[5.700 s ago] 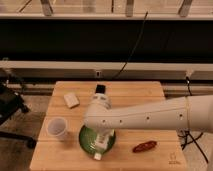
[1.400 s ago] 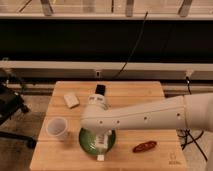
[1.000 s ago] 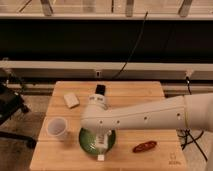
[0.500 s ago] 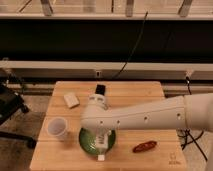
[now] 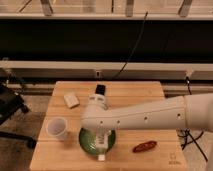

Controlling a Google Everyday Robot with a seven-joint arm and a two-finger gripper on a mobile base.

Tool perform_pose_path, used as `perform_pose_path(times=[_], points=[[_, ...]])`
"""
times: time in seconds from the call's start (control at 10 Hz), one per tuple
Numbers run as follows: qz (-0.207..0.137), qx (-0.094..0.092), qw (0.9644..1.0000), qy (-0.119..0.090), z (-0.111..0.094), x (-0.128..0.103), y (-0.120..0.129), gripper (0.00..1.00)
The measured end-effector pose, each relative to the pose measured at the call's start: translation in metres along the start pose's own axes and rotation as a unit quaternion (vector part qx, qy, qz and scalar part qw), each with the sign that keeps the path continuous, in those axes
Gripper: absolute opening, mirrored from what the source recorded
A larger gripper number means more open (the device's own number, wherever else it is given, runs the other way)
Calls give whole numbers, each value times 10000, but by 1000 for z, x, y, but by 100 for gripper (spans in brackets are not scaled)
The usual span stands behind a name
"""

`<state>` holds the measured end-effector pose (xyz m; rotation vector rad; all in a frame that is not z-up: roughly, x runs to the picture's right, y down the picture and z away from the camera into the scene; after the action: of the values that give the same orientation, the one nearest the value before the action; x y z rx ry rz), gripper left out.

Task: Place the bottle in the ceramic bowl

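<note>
"So where's the gripper (image 5: 102, 145)?"
"Down over the ceramic bowl (image 5: 86, 142) on the table (image 5: 145, 95), jaws clamped on the bottle (image 5: 102, 151)."
"And how does the bottle sit?"
"Upright, at the bowl's near rim, white cap end lowest. A cup (image 5: 57, 128) stands just left of the bowl."

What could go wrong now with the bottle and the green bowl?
The tool sits low over the ceramic bowl, shut. The bottle pokes out at the bowl's front rim, so it might tip out onto the table. If the tool pushes on that rim, the bowl may tilt.
</note>
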<state>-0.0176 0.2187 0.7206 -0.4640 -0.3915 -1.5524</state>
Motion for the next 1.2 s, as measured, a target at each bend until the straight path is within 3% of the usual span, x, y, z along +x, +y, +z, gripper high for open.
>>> perform_pose_path(times=[0.2,0.3,0.9,1.2], points=[[-37,8,10000,-2,0,0,0,7],[-64,13,10000,-4,0,0,0,15],[-138,39,9999,-16,0,-1,0,25],[-160,47,9999,-35,-1,-2,1,39]])
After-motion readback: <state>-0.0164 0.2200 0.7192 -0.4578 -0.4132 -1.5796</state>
